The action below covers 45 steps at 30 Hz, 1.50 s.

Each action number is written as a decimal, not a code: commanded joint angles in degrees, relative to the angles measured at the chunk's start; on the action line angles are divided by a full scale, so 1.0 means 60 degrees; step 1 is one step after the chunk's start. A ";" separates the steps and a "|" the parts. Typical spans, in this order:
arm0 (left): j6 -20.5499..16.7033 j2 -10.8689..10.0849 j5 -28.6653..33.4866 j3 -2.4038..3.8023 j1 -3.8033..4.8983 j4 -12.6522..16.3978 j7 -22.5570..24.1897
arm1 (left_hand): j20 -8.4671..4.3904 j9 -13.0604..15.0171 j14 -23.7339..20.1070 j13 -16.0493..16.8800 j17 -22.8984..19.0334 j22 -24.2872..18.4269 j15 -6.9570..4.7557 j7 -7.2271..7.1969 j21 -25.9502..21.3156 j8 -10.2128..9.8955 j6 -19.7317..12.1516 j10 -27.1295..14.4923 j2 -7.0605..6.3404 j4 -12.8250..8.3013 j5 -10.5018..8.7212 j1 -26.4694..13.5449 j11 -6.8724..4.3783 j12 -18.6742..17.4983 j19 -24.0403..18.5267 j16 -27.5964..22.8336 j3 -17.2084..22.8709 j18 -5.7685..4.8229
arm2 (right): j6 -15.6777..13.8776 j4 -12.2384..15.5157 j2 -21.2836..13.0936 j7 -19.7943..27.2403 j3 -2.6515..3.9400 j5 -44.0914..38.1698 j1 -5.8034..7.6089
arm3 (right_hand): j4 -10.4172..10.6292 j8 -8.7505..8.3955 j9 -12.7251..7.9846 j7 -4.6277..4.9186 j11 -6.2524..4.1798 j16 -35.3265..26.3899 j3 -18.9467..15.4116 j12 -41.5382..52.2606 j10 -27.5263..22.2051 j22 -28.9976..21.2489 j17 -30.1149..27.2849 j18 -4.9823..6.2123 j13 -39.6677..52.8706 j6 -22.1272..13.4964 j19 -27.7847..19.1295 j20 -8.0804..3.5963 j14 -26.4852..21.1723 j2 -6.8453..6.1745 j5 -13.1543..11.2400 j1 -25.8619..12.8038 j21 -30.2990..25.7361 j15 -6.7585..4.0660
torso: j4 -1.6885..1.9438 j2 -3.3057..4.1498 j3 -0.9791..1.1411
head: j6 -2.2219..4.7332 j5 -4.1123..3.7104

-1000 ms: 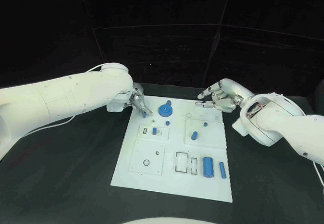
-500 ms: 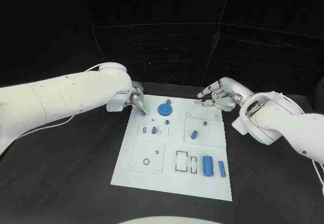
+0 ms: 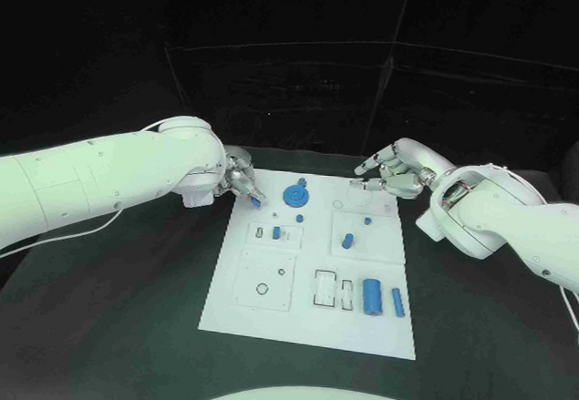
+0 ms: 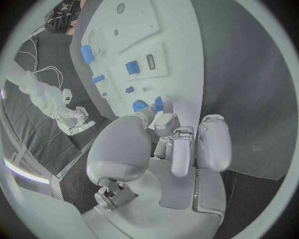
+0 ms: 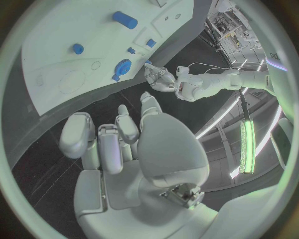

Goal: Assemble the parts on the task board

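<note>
A white rectangular task board (image 3: 306, 324) lies mid-desk on the black table (image 3: 111, 317). The left hand (image 3: 242, 181) pinches a small blue part (image 3: 258, 201) at the board's far left corner. The right hand (image 3: 394, 176) hovers over the far right corner, fingers curled, holding nothing.

I work in what looks like a robotics lab: a black-covered table (image 3: 126, 290) carries a white rectangular task board (image 3: 311, 325), black curtain panels (image 3: 297, 82) close off the space behind that board, and beyond it long strip lights (image 5: 248, 137) and equipment racks (image 5: 231, 25) show.
</note>
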 commanded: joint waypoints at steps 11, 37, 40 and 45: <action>-0.2190 -0.1039 0.0105 -0.0016 -0.0488 0.1750 0.0619 | -0.0022 0.0035 0.1009 -0.0034 0.2515 -0.0001 -0.0027 -0.0070 0.0013 0.0073 0.0014 0.0059 -0.0086 -0.0819 0.0028 -0.0156 -0.0002 0.0023 0.0030 0.0029 0.0927 0.0019 | 0.0045 0.0010 -0.0027 0.0041 0.0006 0.0015 0.0019 | 0.0012 0.0057 0.0013 -0.0007 -0.0023 -0.0028 -0.0096 -0.0030 -0.0049 -0.0011 0.0727 0.0104 -0.0014 0.0031 -0.0064 -0.0014 0.0588 0.0036 0.0022 0.0029 -0.0062 -0.0056 | 0.0097 -0.0001 -0.0004 | -0.0022 0.0038; -0.1452 -0.1303 -0.1261 -0.0152 -0.0849 0.2428 0.0594 | -0.0030 0.0058 0.1009 -0.0051 0.2515 0.0033 -0.0038 -0.0089 0.0031 0.0112 0.0005 0.0068 -0.0208 -0.0920 0.0025 -0.0150 -0.0019 0.0022 0.0048 0.0029 0.1074 0.0013 | 0.0086 -0.0034 0.0004 0.0055 0.0005 0.0015 0.0017 | 0.0027 0.0058 0.0013 -0.0008 -0.0023 -0.0034 -0.0112 -0.0022 -0.0044 -0.0011 0.0720 0.0104 -0.0008 0.0034 -0.0062 -0.0014 0.0587 0.0043 0.0003 0.0024 -0.0064 -0.0056 | 0.0052 0.0007 0.0013 | -0.0121 0.0103; -0.1348 -0.1293 -0.1335 -0.0154 -0.0853 0.2433 0.0493 | -0.0031 0.0058 0.1009 -0.0051 0.2515 0.0035 -0.0038 -0.0089 0.0033 0.0113 0.0004 0.0069 -0.0212 -0.0924 0.0025 -0.0150 -0.0020 0.0022 0.0049 0.0029 0.1080 0.0012 | 0.0085 -0.0032 0.0001 0.0057 0.0005 0.0015 0.0017 | 0.0027 0.0058 0.0013 -0.0008 -0.0023 -0.0034 -0.0112 -0.0022 -0.0044 -0.0011 0.0720 0.0104 -0.0008 0.0034 -0.0062 -0.0014 0.0587 0.0043 0.0003 0.0024 -0.0064 -0.0056 | 0.0051 0.0006 0.0014 | -0.0122 0.0099; -0.1212 -0.1292 -0.1407 -0.0155 -0.0858 0.2424 0.0347 | -0.0032 0.0061 0.1009 -0.0053 0.2515 0.0047 -0.0040 -0.0092 0.0040 0.0121 0.0002 0.0073 -0.0244 -0.0955 0.0025 -0.0143 -0.0022 0.0023 0.0055 0.0029 0.1124 0.0009 | 0.0082 -0.0030 -0.0004 0.0060 0.0005 0.0015 0.0017 | 0.0027 0.0058 0.0013 -0.0008 -0.0023 -0.0034 -0.0112 -0.0022 -0.0044 -0.0011 0.0720 0.0104 -0.0008 0.0034 -0.0062 -0.0014 0.0587 0.0043 0.0003 0.0024 -0.0064 -0.0056 | 0.0056 0.0008 0.0009 | -0.0128 0.0096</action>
